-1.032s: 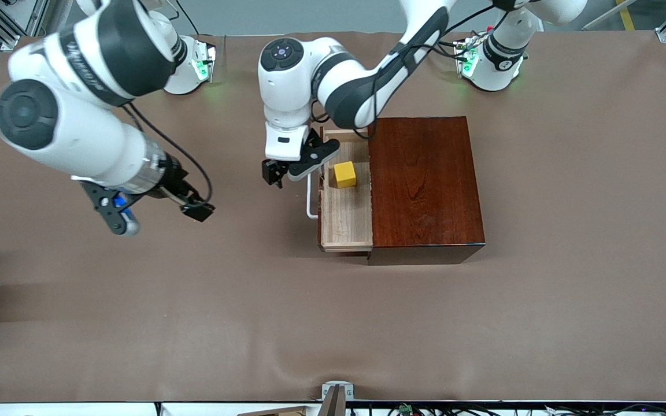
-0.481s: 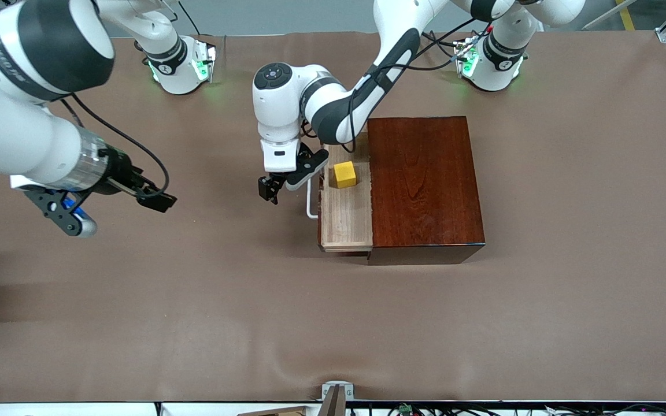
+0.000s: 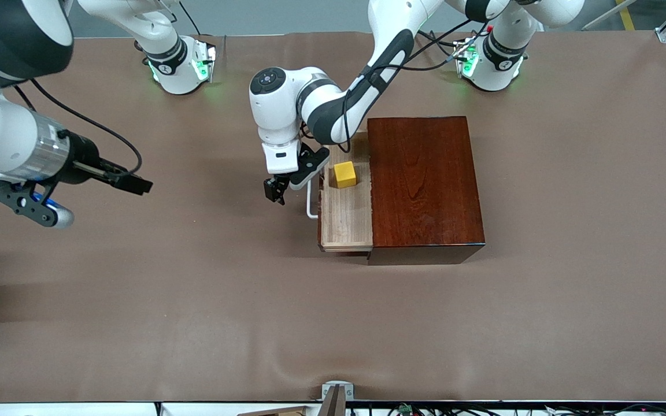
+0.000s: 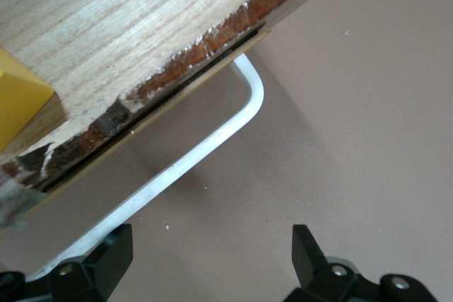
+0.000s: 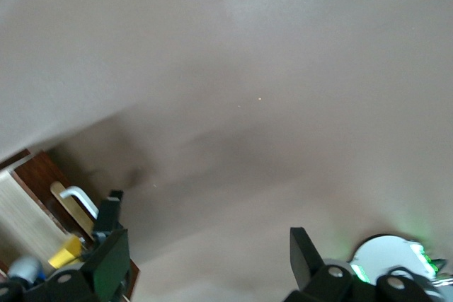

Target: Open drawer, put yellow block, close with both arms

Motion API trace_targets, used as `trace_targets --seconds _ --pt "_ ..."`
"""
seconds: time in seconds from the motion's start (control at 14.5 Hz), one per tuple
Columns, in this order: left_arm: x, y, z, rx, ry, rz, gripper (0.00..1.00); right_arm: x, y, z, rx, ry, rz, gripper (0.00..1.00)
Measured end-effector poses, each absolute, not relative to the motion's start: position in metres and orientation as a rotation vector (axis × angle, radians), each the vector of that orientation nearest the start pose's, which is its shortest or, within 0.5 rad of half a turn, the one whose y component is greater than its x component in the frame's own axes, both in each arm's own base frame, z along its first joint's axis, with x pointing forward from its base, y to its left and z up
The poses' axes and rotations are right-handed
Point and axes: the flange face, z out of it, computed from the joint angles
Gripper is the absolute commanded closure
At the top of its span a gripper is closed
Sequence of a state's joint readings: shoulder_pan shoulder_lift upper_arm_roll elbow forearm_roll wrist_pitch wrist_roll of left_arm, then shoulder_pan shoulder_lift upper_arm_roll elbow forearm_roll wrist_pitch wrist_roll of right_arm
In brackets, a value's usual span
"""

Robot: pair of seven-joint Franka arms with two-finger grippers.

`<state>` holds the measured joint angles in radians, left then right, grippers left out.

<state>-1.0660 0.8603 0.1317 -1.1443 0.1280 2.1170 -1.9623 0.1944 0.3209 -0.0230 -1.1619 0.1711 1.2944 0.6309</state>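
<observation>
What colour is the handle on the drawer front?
White. The handle shows best in the left wrist view, as a bent bar on the drawer.

A bright yellow block (image 3: 344,174) lies in the pale-wood drawer (image 3: 346,216) of a glossy reddish-brown box (image 3: 424,185).

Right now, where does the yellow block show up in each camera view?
Front view: yellow block lies in the open drawer, toward the bases.
Left wrist view: one corner at the picture's edge, on the drawer floor.
Right wrist view: small and distant.
Shared landmark: the white handle.
</observation>
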Motion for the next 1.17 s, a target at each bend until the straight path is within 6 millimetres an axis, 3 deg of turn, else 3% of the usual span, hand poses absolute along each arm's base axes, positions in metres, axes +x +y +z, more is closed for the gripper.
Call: trace_targets --seconds 0.21,0.55,0.83,1.17 --pt "0.445 -0.631 0.299 -2.815 -1.43 -0.367 0.0 0.597 0.103 0.623 -3.018 0.457 0.329 0.0" --pt "0.462 -0.598 0.296 -2.641 -1.436 -0.355 0.0 0.575 0.048 0.657 -3.029 0.177 0.291 0.0" --pt "0.467 -0.584 0.292 -2.565 -1.429 -0.349 0.0 0.562 0.021 0.663 -3.039 0.055 0.275 0.0" --pt "0.468 -0.57 0.286 -2.478 -1.413 -0.329 0.0 0.547 0.013 0.656 -3.069 -0.089 0.168 0.0"
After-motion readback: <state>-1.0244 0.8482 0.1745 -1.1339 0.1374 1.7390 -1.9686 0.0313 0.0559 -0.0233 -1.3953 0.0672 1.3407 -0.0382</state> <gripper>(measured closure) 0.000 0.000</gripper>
